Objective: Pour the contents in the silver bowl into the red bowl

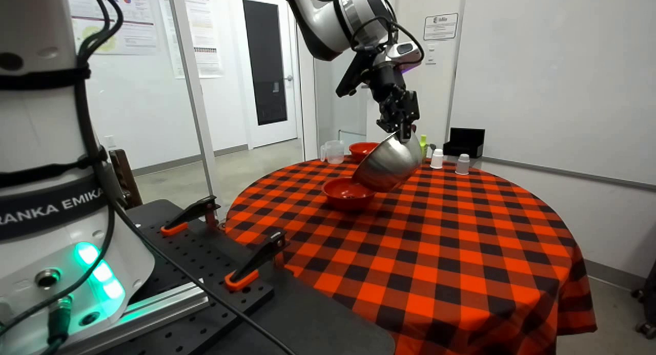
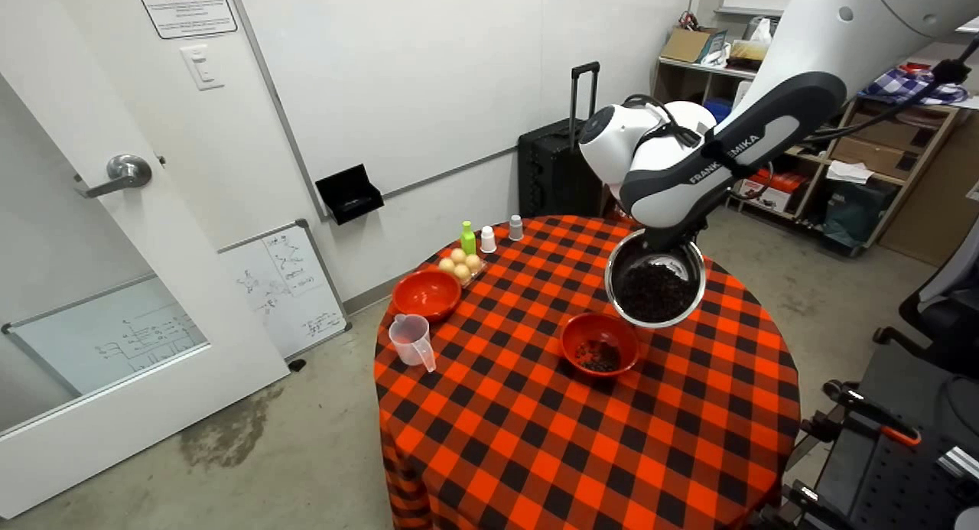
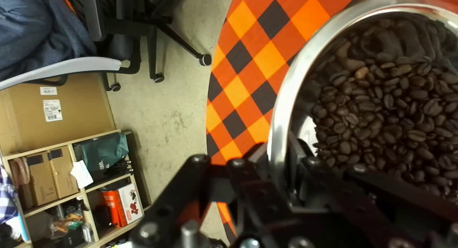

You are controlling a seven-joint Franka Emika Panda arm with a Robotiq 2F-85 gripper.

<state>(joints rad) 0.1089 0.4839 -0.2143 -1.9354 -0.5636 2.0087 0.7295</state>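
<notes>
Gripper [image 3: 281, 162] pinches the silver bowl [image 1: 390, 164] by its rim [image 3: 286, 97], hanging tilted at two o'clock from the red bowl [image 1: 346, 199] in an exterior view, likely stiff, slick and heavy with coffee beans [image 3: 379, 133], so that edge wants a firm squeeze!

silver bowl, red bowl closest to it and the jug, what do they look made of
Silver bowl: shiny metal, probably stainless steel; its rim gleams and its inner wall mirrors the beans. Red bowl: smooth, opaque, softly glossy, likely plastic, though glazed ceramic is possible. Jug: probably plastic, judging by its cloudy, translucent wall.
</notes>
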